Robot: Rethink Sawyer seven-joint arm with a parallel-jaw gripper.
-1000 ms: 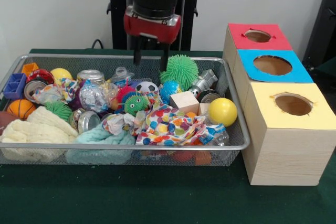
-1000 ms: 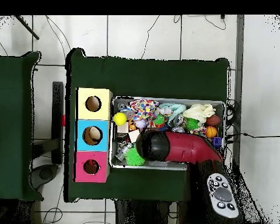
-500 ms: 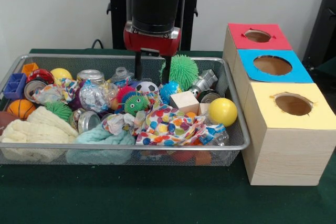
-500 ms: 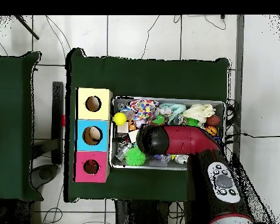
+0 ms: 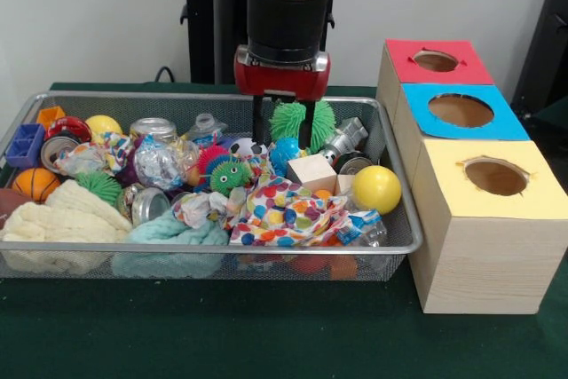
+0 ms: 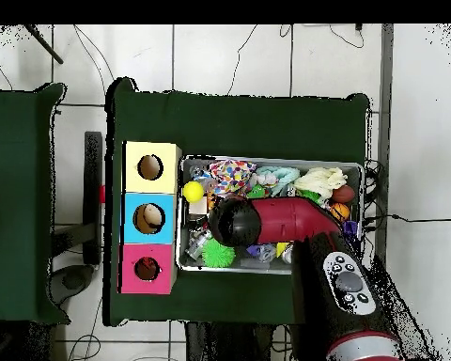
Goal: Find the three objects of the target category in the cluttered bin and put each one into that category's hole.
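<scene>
The wire-mesh bin [image 5: 222,247] lies on the green table, full of clutter; it also shows in the overhead view [image 6: 267,161]. My gripper [image 5: 282,138] hangs open at the bin's back middle. Its two fingers stand in front of a green spiky ball [image 5: 289,119], just above a blue ball [image 5: 286,153]. It holds nothing. No plush animal shows plainly; orange patches show through the mesh under the spotted cloth [image 5: 288,210]. The red-topped box's hole [image 5: 435,60] is at the far right, also seen in the overhead view [image 6: 147,269]. There the arm's head hides the gripper.
The blue-topped hole [image 5: 461,110] and yellow-topped hole [image 5: 495,177] lie nearer the camera. A yellow ball [image 5: 376,188], a wooden cube [image 5: 311,171], cans [image 5: 153,129], a cream cloth [image 5: 53,224] and a teal cloth [image 5: 169,232] fill the bin.
My gripper has moved to the right in the front view and come down a little, from over the soccer ball to in front of the green spiky ball. It stays open.
</scene>
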